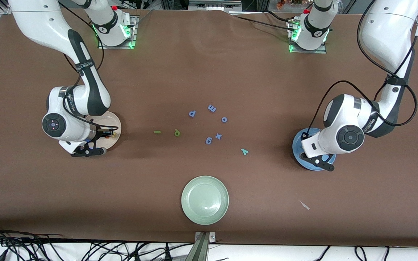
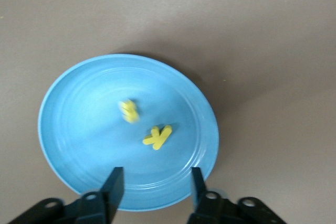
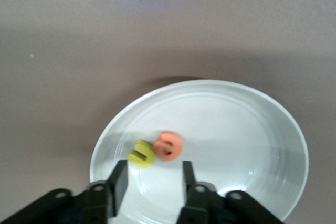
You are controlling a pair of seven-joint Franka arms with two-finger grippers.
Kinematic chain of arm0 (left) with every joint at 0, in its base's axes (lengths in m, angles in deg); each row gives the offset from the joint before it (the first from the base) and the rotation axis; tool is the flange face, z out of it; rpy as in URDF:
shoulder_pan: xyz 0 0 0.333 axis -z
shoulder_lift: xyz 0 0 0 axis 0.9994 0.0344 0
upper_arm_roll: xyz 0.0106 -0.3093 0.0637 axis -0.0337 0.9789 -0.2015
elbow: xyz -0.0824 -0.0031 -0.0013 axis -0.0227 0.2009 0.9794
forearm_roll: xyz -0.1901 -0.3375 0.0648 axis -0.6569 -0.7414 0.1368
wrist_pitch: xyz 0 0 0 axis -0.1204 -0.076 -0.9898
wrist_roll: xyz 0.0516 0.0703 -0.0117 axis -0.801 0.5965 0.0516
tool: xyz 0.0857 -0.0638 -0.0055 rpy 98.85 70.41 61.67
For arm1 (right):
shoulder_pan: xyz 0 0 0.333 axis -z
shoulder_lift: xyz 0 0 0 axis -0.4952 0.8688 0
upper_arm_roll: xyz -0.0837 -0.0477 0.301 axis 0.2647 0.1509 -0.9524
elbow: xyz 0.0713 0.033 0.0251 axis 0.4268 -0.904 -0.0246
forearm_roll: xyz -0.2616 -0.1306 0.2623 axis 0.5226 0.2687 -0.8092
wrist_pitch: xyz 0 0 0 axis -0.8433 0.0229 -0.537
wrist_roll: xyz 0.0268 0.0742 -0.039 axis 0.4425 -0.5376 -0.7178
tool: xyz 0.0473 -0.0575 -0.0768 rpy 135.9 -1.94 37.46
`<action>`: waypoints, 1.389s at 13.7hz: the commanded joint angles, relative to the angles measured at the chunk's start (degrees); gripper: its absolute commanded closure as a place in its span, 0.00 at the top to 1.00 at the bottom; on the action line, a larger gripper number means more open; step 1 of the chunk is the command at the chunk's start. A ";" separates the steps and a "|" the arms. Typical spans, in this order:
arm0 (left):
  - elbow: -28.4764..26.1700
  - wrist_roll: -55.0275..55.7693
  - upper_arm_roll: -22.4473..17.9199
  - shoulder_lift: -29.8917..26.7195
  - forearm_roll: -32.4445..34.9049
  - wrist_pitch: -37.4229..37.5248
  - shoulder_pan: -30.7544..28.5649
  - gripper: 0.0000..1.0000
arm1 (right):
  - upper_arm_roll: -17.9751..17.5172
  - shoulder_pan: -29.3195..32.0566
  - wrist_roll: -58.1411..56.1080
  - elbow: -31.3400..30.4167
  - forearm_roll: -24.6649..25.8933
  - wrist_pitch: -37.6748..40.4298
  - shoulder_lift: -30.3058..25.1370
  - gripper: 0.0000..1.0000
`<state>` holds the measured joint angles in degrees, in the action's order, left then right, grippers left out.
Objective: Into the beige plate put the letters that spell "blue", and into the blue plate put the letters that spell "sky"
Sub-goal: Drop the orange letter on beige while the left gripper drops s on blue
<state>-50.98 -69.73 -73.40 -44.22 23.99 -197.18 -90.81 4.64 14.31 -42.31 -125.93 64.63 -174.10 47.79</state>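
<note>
So two drop-offs are being wrapped up at once here. The left gripper [image 2: 154,184] is held over the blue plate [image 2: 79,129], fingers parted with nothing between them, and the yellow "s" [image 2: 128,111] and yellow "k" [image 2: 157,137] are already lying in that plate, a little apart from each other. The "s" is blurred, so it's probably just landing.

Same story at the right arm's end of the table: the right gripper [image 3: 151,182] is parked over the beige plate [image 3: 236,129], fingers open and empty, with the yellow "u" [image 3: 142,153] and orange "e" [image 3: 168,146] resting in the plate, touching each other.

What's left on the table: the thin green "l" [image 1: 157,132] and olive "b" [image 1: 177,133] sit between the beige plate and the purple letters [image 1: 212,108], and the teal "y" [image 1: 244,151] is nearer the front camera, toward the blue plate.

Next move, by my guess: each arm gets lifted clear, then a careful low pinch is needed on those tiny flat letters without the purple ones being nudged. The pale green plate [image 1: 205,200] is to be ignored.
</note>
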 commanded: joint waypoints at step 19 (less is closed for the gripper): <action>14.01 38.25 -3.66 11.64 -9.74 -9.16 15.35 1.00 | -9.79 -9.50 51.23 8.25 -0.67 2.14 1.68 1.00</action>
<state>-38.89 -38.03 -77.04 -34.52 14.72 -206.34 -77.75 -5.19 5.39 7.57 -119.11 64.38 -173.03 48.93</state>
